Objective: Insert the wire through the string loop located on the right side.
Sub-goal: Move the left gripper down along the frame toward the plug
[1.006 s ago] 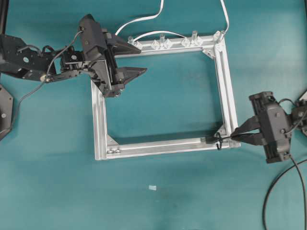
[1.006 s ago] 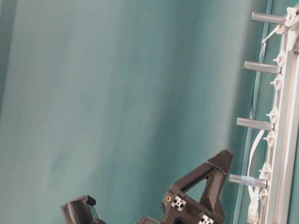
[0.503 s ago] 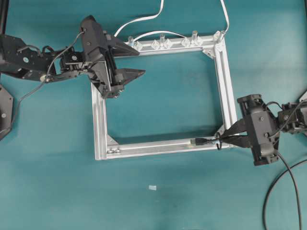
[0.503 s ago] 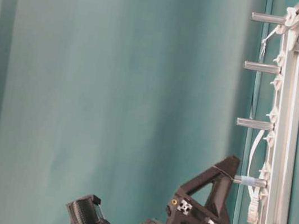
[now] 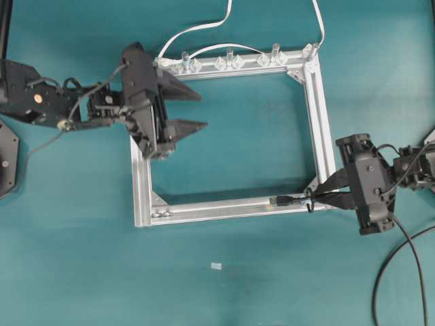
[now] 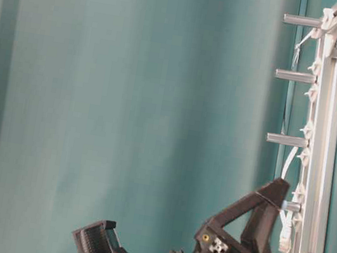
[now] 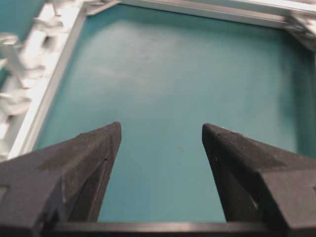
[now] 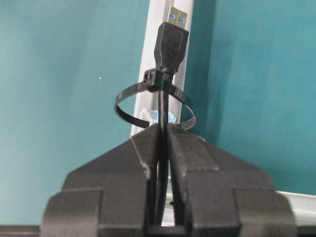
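Already the right claw [image 8: 163,129], clenched on the wire [image 8: 162,111], holds its plug [image 8: 172,37] past the string loop [image 8: 154,106] toward nine o'clock along the frame bar [image 8: 165,54]. Far off at ten o'clock overhead, the left claw [image 5: 192,111] gapes empty.

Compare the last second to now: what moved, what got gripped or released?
The right gripper, shut on the wire, pushed left along the frame's lower bar, carrying the plug through the string loop; most of that came early, then it held. The left gripper swung slightly, staying open and empty. Nothing was gripped or released. Frame, loop and white cable stayed put.
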